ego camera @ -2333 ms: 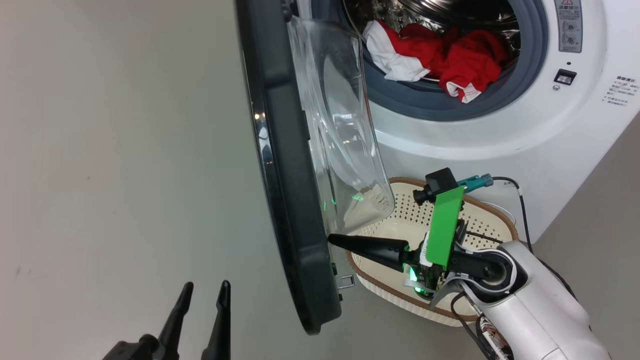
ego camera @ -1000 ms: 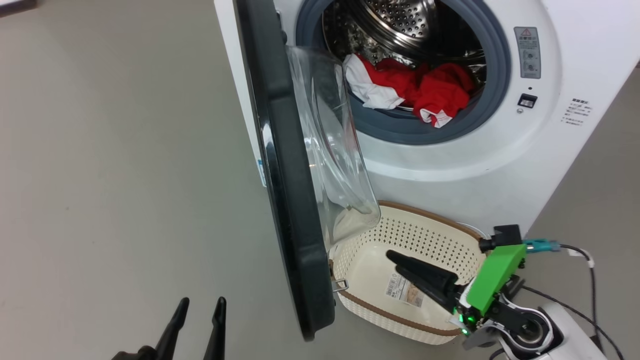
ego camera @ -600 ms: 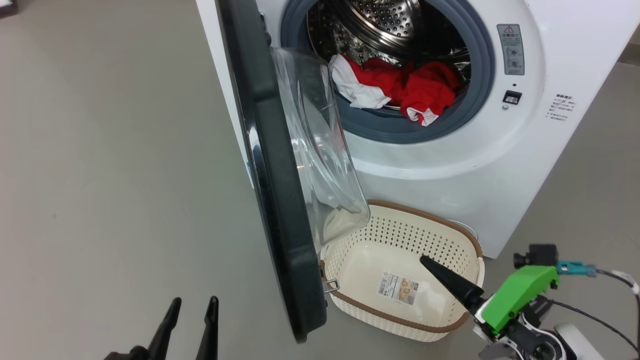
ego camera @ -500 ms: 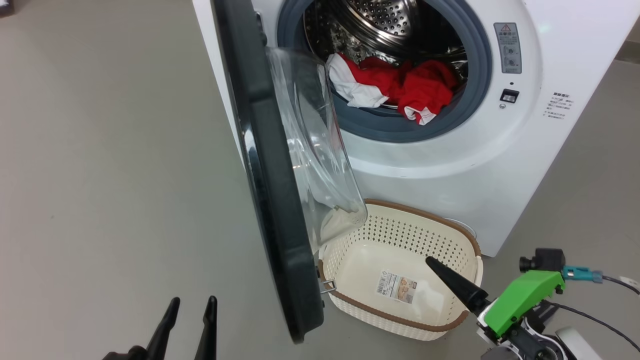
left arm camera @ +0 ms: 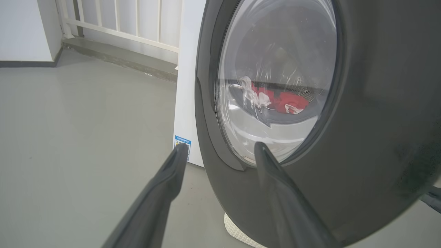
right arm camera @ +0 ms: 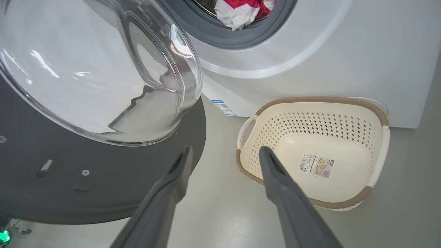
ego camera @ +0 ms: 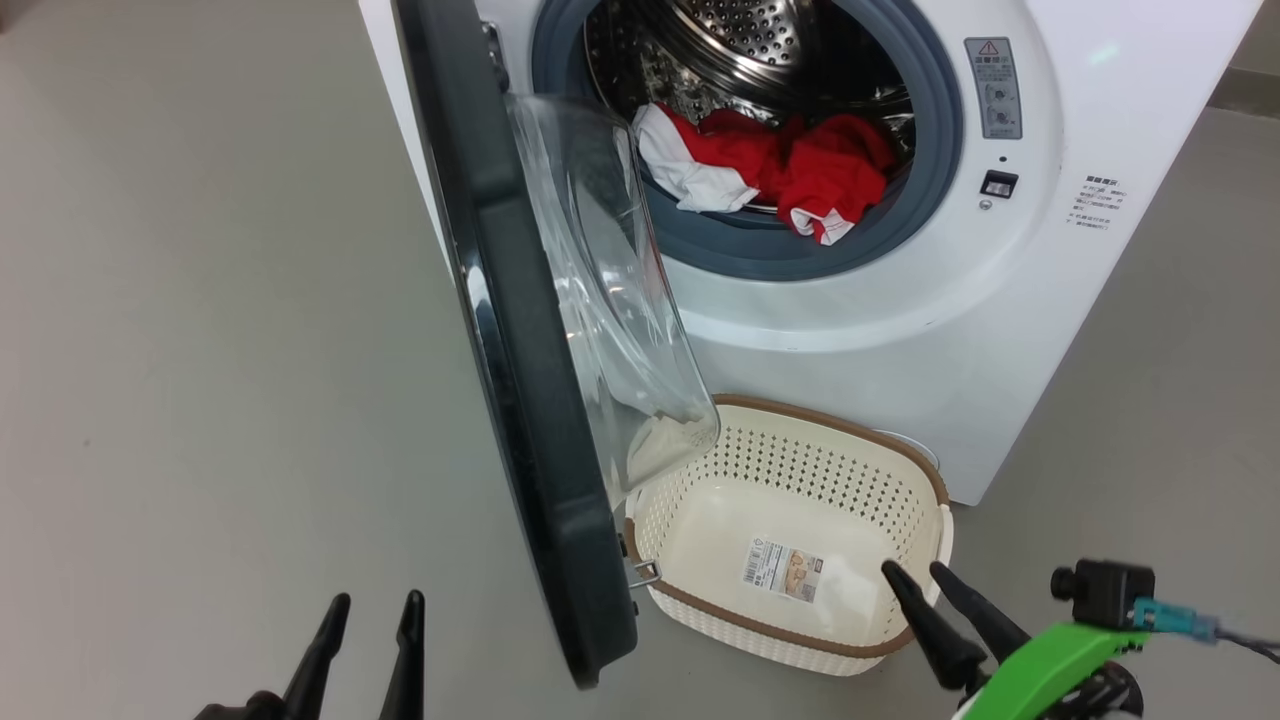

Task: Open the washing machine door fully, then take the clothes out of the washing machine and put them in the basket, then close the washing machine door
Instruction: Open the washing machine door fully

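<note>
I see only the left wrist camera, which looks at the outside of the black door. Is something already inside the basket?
Observer: Only a sticker. The basket is otherwise empty.
Operator: Where do the clothes lie?
Observer: At the front of the drum, with one white-trimmed piece resting on the grey ring.
Operator: And the right gripper?
Observer: Open and empty, close to the basket.
</note>
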{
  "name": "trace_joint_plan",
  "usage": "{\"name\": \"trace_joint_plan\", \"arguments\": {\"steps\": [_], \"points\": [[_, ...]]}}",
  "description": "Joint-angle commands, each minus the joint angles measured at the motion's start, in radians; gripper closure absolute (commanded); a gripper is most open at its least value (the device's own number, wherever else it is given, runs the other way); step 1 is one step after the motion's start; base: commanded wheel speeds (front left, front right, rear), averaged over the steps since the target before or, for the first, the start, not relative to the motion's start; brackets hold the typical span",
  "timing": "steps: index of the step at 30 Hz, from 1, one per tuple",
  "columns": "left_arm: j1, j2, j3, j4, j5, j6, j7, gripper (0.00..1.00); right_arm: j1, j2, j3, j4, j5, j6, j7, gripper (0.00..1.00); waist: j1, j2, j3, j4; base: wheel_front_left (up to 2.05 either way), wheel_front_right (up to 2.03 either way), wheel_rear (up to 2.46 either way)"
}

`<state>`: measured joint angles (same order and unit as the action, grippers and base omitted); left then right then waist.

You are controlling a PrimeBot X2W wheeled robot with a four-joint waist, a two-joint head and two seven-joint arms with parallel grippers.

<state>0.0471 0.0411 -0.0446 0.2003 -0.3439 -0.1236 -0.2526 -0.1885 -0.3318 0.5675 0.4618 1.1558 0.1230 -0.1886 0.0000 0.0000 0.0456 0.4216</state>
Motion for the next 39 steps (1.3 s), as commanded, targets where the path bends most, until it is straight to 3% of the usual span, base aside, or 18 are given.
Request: {"name": "trace_joint_plan", "arguments": {"steps": [1,5,13,20,28,39], "points": [[-0.013,0.009,0.036,-0.023,0.005,-0.003,-0.009,0.0,-0.024,-0.019,0.022,-0.01,-0.018,0.008,-0.025,0.0,0.0,0.0,0.0,-0.001,0.0,0.0,0.0],[-0.013,0.009,0.039,-0.025,0.005,-0.003,-0.009,0.0,-0.047,-0.022,0.036,0.029,-0.107,0.008,-0.071,0.0,0.0,0.0,0.001,-0.004,0.0,0.0,0.0],[-0.018,0.009,0.044,-0.028,0.005,-0.004,-0.009,0.0,0.019,0.058,-0.22,-0.072,-0.479,0.008,-0.073,0.0,0.0,0.0,0.01,-0.007,0.0,0.0,0.0],[-0.024,0.009,0.043,-0.026,0.007,-0.004,-0.009,0.0,0.101,0.133,-0.377,-0.178,-0.689,0.008,-0.073,0.0,0.0,0.0,0.009,0.001,0.0,0.0,0.0],[-0.019,0.009,0.042,-0.028,0.012,-0.005,-0.009,0.0,0.18,0.195,-0.446,-0.206,-0.783,0.008,-0.073,0.0,0.0,0.0,-0.003,0.008,0.0,0.0,0.0],[-0.012,0.009,0.041,-0.032,0.018,-0.006,-0.009,0.0,0.198,0.217,-0.461,-0.209,-0.807,0.008,-0.073,0.0,0.0,0.0,-0.015,0.007,0.0,0.0,0.0]]}}
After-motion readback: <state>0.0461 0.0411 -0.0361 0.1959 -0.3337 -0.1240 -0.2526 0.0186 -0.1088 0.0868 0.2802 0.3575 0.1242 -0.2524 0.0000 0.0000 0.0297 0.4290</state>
